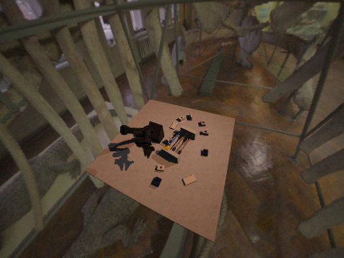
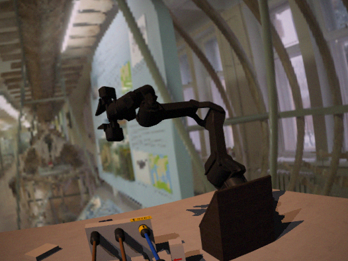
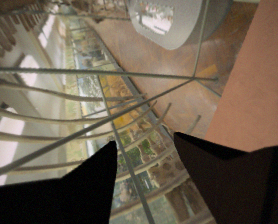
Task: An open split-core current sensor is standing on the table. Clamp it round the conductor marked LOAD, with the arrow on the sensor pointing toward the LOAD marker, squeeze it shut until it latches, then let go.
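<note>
The conductor fixture [image 1: 170, 156] [image 2: 109, 234] stands mid-table, with several wires running between two end blocks. A yellow marker [image 1: 167, 147] [image 2: 140, 218] sits by the blue conductor [image 1: 174, 137] [image 2: 150, 244], which has a yellow collar. Several small dark and tan pieces lie around the fixture. I cannot tell which one is the sensor. My gripper [image 1: 123, 129] [image 2: 100, 102] [image 3: 145, 141] is raised high, away from the fixture and near the table's edge. It is half open with nothing between the fingers. The wrist view shows the room beyond the table and the table's edge.
The arm's dark base block [image 1: 157, 130] [image 2: 238, 220] stands beside the fixture. Small black blocks [image 1: 155, 181] [image 1: 204, 152] and a tan plate [image 1: 189, 179] [image 2: 43, 250] lie scattered. A pale piece with a red mark [image 2: 176, 250] lies between the fixture and the base.
</note>
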Controlling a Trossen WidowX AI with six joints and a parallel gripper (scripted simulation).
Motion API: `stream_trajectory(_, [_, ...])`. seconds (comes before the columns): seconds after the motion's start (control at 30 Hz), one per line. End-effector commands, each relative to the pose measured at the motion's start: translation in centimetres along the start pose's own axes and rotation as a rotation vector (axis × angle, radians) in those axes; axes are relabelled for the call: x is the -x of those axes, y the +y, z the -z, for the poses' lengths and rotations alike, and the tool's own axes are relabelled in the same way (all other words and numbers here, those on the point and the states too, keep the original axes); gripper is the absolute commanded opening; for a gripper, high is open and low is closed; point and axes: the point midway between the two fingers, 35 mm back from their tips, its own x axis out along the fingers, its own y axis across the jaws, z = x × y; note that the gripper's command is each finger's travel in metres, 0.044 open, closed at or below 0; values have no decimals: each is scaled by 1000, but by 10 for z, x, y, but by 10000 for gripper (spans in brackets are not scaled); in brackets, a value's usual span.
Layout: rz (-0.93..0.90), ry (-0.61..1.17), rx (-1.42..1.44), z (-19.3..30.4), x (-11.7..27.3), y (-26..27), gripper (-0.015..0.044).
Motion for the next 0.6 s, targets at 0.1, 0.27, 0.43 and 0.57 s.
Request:
stream_trajectory(0.1, [-100, 106, 234, 13, -3, -4, 335])
stream_trajectory(0.27, [-265, 377, 646, 48, 8, -36, 440])
stream_trajectory(0.43, [-394, 721, 936, 76, 43, -95, 440])
stream_trajectory(0.57, [-428, 834, 991, 81, 58, -115, 440])
